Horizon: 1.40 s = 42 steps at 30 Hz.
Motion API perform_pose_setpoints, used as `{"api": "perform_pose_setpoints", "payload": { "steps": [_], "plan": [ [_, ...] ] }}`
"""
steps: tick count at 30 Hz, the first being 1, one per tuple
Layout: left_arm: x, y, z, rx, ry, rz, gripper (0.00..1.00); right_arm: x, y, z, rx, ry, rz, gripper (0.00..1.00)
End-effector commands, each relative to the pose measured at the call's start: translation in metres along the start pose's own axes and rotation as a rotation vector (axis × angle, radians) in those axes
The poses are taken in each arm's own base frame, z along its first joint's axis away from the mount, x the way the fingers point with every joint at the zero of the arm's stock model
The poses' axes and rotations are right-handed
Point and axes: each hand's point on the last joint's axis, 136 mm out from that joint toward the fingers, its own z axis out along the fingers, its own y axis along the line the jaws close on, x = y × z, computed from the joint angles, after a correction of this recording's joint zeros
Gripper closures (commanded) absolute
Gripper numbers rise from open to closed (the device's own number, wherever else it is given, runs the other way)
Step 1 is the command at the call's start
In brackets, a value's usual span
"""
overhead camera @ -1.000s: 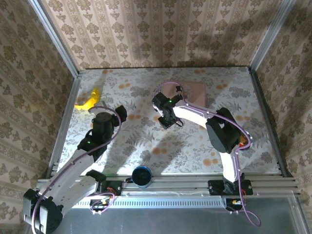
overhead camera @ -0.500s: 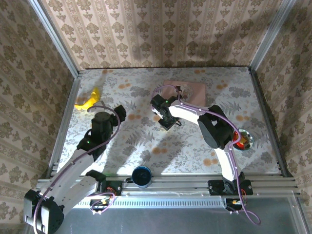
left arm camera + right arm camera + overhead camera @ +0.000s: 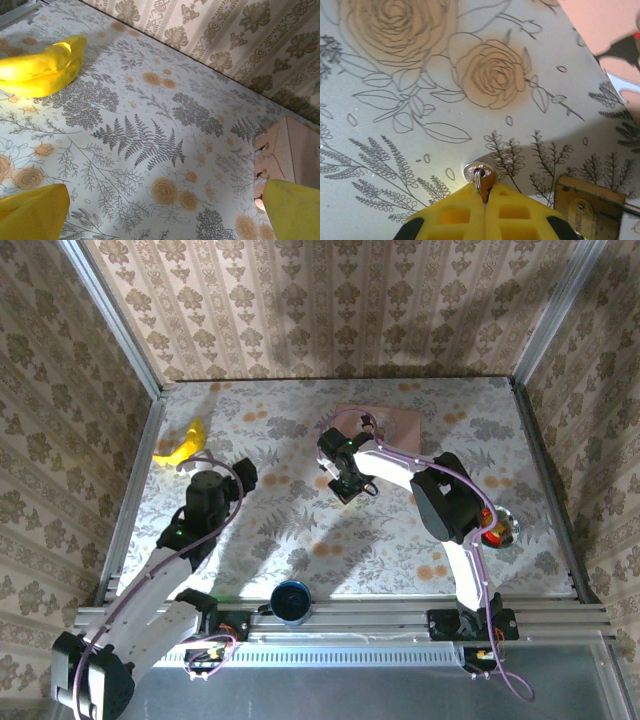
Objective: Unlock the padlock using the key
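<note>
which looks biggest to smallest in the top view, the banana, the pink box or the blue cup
1. pink box, even partly covered
2. banana and blue cup: they look about alike, so no ranking between them

Overhead, wide — right wrist close above padlock [image 3: 590, 210].

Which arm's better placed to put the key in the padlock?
Right. The right hand is shut on the key, and the padlock lies just beside it. The left hand is open, holds nothing, and sits off near the banana.
</note>
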Motion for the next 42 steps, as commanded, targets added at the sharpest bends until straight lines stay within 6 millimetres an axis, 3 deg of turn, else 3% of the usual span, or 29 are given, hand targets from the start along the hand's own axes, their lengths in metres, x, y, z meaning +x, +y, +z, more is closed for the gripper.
{"api": "perform_pose_setpoints", "payload": {
  "steps": [1, 15, 28, 31, 36, 42],
  "plan": [
    [-0.001, -0.003, -0.003, 0.021, 0.011, -0.024, 0.0, 0.022, 0.0, 0.006, -0.035, 0.064, 0.053, 1.0],
    [0.014, -0.011, 0.002, 0.065, 0.099, 0.024, 0.0, 0.021, 0.042, -0.057, -0.313, -0.06, 0.367, 1.0],
    [0.028, -0.033, 0.005, 0.191, 0.183, 0.061, 0.02, 0.012, 0.053, -0.092, -0.466, -0.151, 0.449, 1.0],
    [0.031, -0.043, 0.003, 0.25, 0.21, 0.056, 0.04, 0.012, 0.058, -0.104, -0.529, -0.222, 0.388, 1.0],
    [0.035, -0.07, -0.005, 0.407, 0.299, 0.024, 0.08, 0.006, 0.066, -0.141, -0.654, -0.44, 0.271, 1.0],
    [0.038, -0.111, -0.024, 0.621, 0.381, 0.081, 0.22, -0.01, 0.055, -0.179, -0.769, -0.613, 0.328, 1.0]
  ]
}}
